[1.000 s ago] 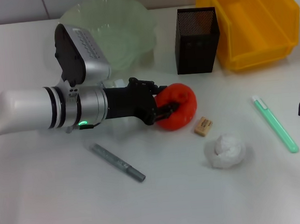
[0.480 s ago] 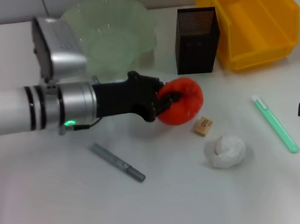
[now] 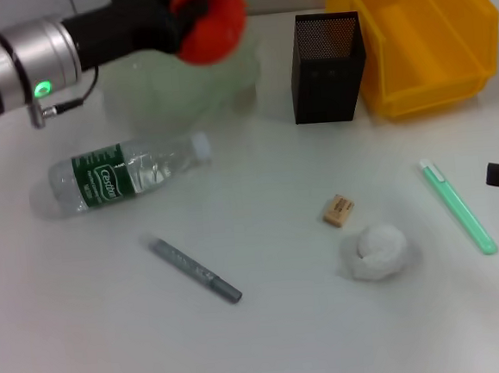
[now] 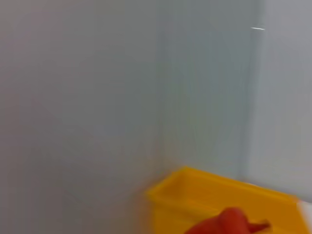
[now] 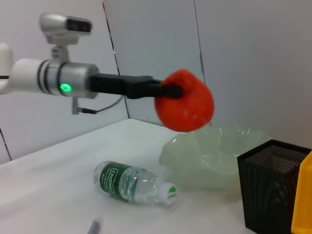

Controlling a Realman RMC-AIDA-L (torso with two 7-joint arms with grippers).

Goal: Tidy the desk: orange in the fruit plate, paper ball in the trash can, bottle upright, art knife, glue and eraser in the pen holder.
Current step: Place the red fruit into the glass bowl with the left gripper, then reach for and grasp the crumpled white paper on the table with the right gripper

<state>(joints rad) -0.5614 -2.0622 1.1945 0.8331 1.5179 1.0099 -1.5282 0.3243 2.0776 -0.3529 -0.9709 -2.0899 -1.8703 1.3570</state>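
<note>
Orange [image 3: 210, 17] now aloft over fruit plate [image 3: 143, 95].

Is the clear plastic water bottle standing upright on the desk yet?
No. The clear plastic water bottle with the dark green label lies on its side on the white desk, its white-and-green cap pointing toward the black mesh pen holder.

A plain white table [image 3: 270, 340] fills the head view, its surface matte and evenly lit, with only soft shadows. Along its far edge runs a pale grey wall [image 5: 253, 53] made of flat panels with thin dark seams between them. In the right wrist view these panels stand upright behind the table, one seam slanting across the wall.
</note>
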